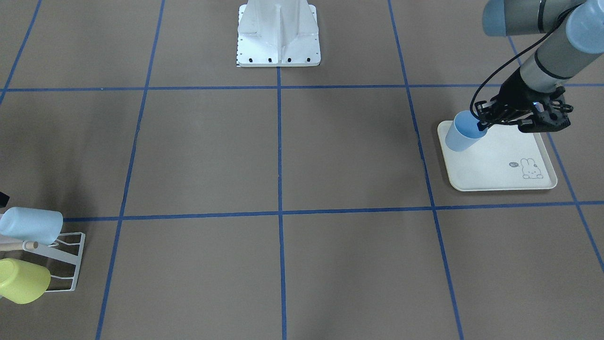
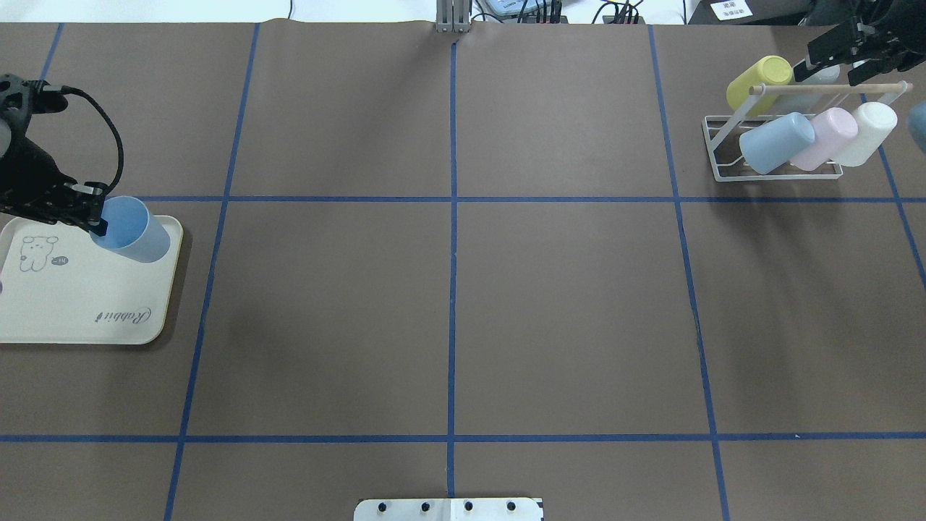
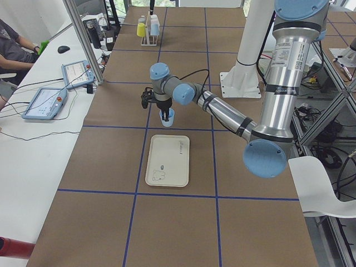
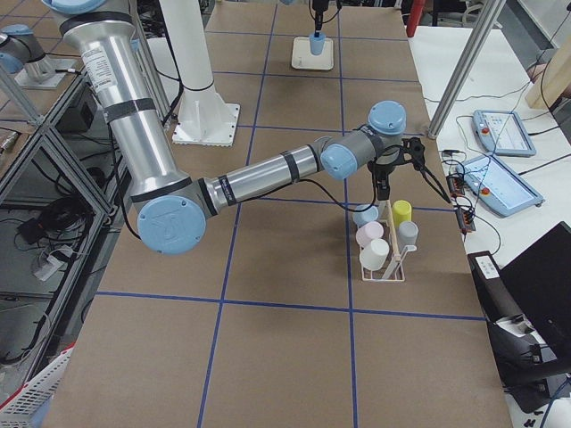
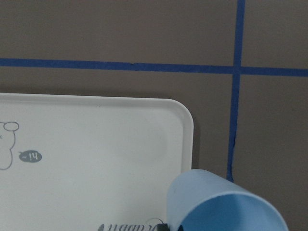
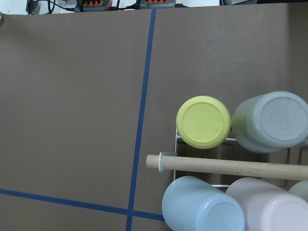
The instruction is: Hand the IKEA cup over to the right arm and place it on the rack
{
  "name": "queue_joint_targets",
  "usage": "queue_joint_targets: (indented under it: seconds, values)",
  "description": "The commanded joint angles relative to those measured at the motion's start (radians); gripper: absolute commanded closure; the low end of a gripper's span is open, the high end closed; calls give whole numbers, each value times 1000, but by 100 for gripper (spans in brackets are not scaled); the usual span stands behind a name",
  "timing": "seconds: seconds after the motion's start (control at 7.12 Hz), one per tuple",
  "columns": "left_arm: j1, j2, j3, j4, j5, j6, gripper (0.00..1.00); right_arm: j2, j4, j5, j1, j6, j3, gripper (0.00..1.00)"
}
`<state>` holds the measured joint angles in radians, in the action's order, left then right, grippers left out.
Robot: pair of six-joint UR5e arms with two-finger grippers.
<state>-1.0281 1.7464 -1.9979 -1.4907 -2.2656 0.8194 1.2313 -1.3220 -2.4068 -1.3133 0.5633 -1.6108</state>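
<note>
Left gripper (image 1: 482,123) clamped on blue cup (image 1: 462,136) rim, over tray (image 1: 500,160) corner. Right gripper (image 2: 840,51) above rack (image 2: 778,178); it is fully open.

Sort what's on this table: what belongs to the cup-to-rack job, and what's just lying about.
Job: blue cup, left gripper holding it, right gripper, rack.

Lying about: rabbit-print tray; yellow cup, light-blue cup, pink cup and white cup already racked; tablets.

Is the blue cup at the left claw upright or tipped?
Upright: the blue cup's mouth faces up, left claw pinching its rim.
</note>
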Motion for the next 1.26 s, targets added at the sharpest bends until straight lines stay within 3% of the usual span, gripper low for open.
queue_joint_targets:
  seconds: [0.0, 0.28, 0.56, 0.84, 0.98, 1.12]
  values:
    - [20, 164, -15, 40, 1, 236, 100, -6, 3, 5, 43, 85, -43, 2]
    - [110, 302, -13, 29, 9, 440, 100, -48, 3, 11, 119, 215, -95, 2]
    - [236, 398, 1, -72, 175, 643, 100, -157, 4, 49, 176, 417, -126, 2]
    - [272, 395, 83, -420, 225, 876, 100, -284, 4, 148, 259, 626, -127, 2]
    - [272, 383, 96, -576, 244, 977, 100, -300, 101, 173, 285, 745, -132, 2]
    - [273, 361, 106, -708, 244, 1042, 100, -284, 295, 173, 293, 909, -106, 2]
